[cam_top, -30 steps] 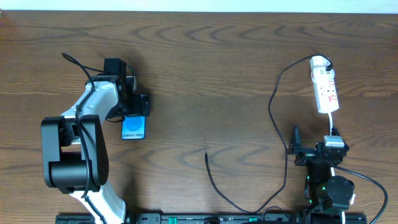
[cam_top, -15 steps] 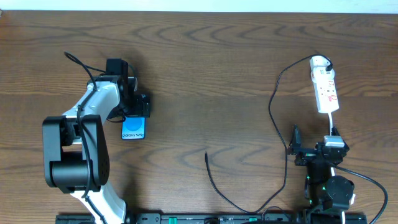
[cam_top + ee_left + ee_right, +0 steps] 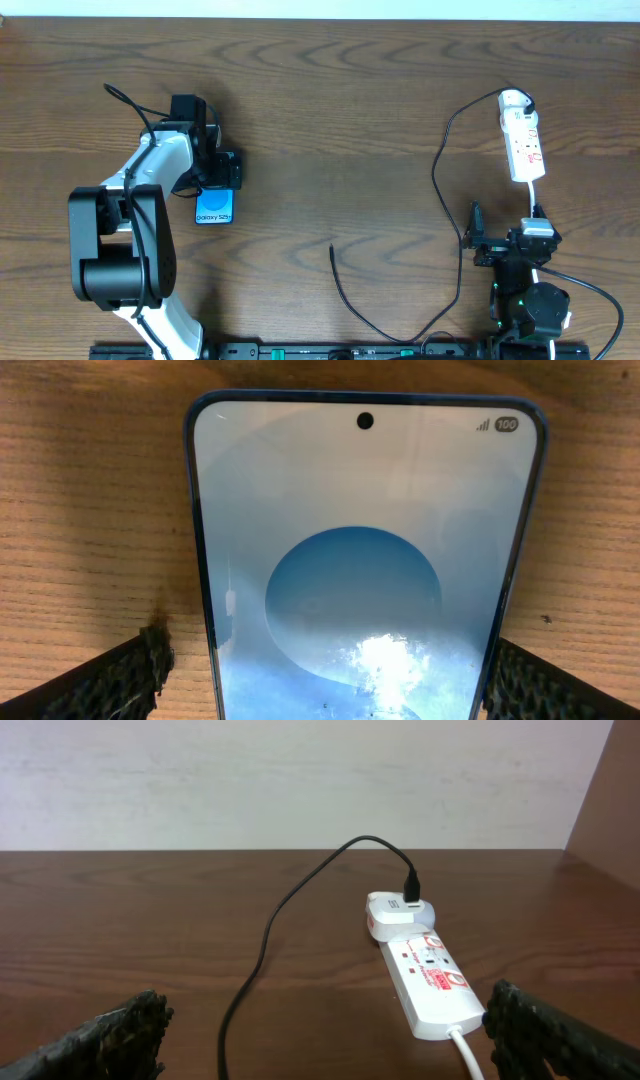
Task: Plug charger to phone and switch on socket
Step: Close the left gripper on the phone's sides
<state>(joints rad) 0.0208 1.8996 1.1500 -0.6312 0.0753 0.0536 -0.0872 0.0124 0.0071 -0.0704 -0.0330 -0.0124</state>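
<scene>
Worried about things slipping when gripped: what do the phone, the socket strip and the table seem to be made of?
The phone: glossy glass front, judging by the glare, in a thin blue frame, maybe metal. The socket strip: smooth white plastic, apparently, with red print. The table: dark wood or wood-look laminate, grain showing.

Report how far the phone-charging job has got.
Done: the charger is plugged into the adapter on the socket. In hand: the open left gripper straddles the phone, unclamped. Remaining: the cable's free plug lies on the table apart from the phone, and the open right gripper sits short of the socket's switches.
</scene>
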